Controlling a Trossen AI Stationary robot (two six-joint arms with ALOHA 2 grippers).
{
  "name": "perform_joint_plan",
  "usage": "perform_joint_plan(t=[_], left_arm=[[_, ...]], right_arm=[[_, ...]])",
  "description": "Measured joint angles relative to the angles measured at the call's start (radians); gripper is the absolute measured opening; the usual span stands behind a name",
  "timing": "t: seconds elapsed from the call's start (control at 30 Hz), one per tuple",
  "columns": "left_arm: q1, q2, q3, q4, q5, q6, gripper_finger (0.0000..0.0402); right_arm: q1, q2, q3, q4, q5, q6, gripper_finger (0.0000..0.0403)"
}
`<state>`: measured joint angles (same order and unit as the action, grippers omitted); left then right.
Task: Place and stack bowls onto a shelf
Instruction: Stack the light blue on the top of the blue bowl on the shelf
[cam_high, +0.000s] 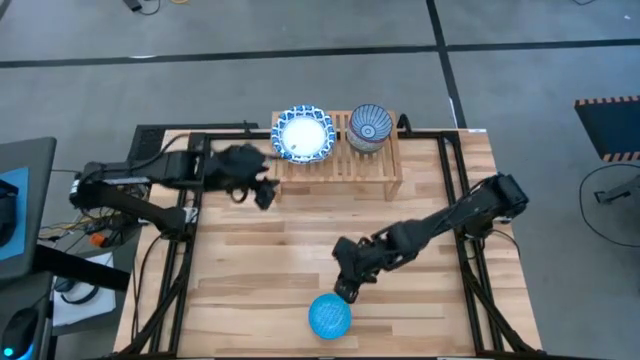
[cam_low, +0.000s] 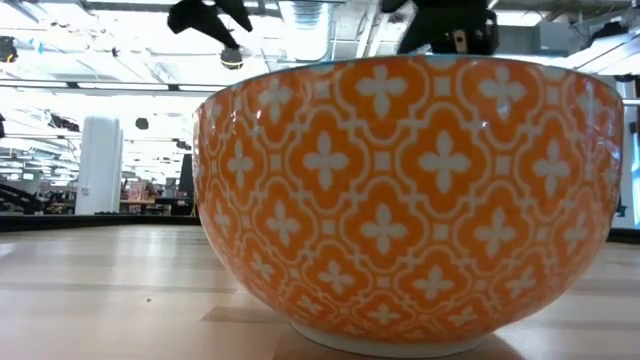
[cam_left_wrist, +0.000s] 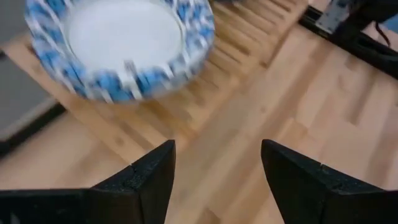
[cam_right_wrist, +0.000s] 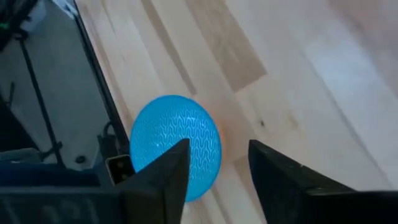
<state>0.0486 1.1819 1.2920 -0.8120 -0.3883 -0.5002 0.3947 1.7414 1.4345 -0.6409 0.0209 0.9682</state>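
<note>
While the blue bowl (cam_low: 410, 200) blocks the low view, both end effectors gape empty.

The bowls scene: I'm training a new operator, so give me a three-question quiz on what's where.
1. True or false: two bowls sit on the shelf.
2. Which tool is nearest the blue bowl? A) left tool B) right tool
3. Fill in: seen from the low view, the blue bowl's outside is ____ with white crosses.

Key:
1. True: the white bowl and the dark-blue patterned bowl.
2. B; its fingers are open just beside the bowl, not holding it.
3. Orange.
</note>
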Motion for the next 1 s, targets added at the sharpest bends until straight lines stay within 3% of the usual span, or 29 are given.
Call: perform_joint_plan(t=[0.2, 0.4, 0.77, 1.0], left_arm=[[-0.203, -0.063, -0.087, 0.002, -0.074, -0.171, 0.0221], [-0.355, -0.066, -0.101, -0.016, -0.197, -0.259, 0.0221], [-0.454, -0.061, -0.101, -0.037, -0.266, -0.335, 0.0221], [-0.460, -0.061, -0.101, -0.037, -0.267, -0.335, 0.0221]], right_arm=[[0.036, 0.111, 0.000, 0.082, -0.015, 0.003, 0.0233], [0.047, 0.204, 0.004, 0.094, -0.050, 0.002, 0.0231], [0.049, 0.281, 0.001, 0.071, 0.016, 0.017, 0.0206], [0.058, 0.293, 0.002, 0.071, 0.012, 0.034, 0.0147]])
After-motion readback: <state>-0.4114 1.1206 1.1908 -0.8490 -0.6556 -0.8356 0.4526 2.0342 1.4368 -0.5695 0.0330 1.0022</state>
